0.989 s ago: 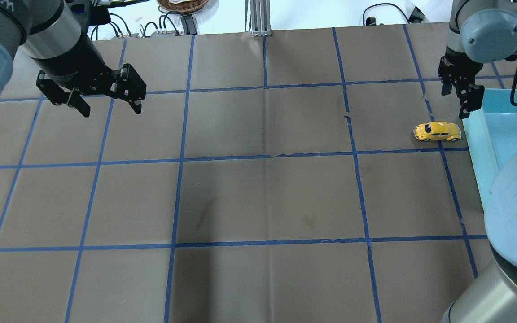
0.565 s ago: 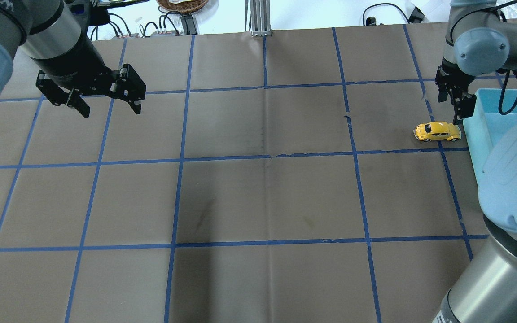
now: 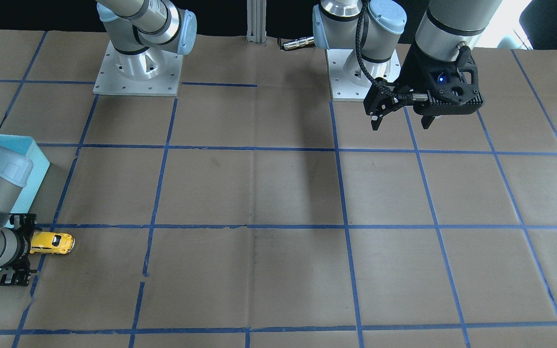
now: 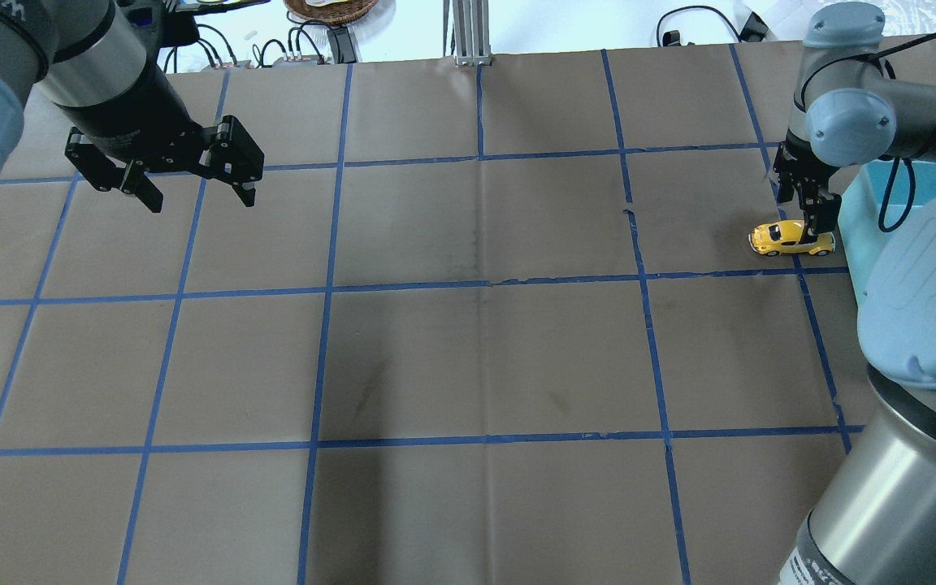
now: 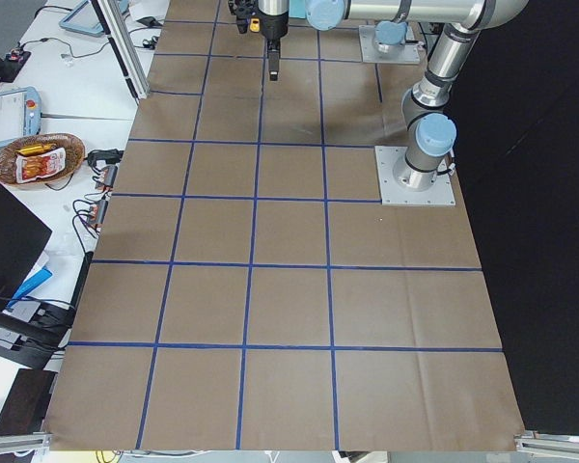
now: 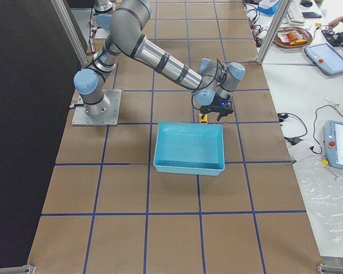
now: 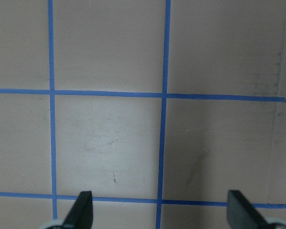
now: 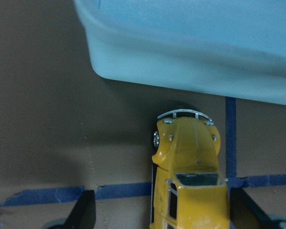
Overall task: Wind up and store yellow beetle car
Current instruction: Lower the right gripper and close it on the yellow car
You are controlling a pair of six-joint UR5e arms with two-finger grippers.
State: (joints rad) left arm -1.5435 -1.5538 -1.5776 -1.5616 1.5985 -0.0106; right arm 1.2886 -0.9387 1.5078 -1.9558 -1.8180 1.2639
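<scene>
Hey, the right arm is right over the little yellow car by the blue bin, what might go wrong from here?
The toy car sits off-centre between the fingers of the open right pincer, so closing might shove or twist it instead of gripping it. It's on wheels with one end close to the blue bin, so a nudge might roll it against the wall.

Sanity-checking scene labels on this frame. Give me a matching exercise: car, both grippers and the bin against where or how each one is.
Things:
1. yellow beetle car
2. left gripper
3. right gripper
4. blue bin

Places or states:
A. open, above bare paper, far from the car
B. empty, at the robot's far right
C. open, one finger on either side of the car
D. on the paper across a tape line, next to the bin

Pairs: 1-D, 2-A, 3-C, 4-B
</scene>
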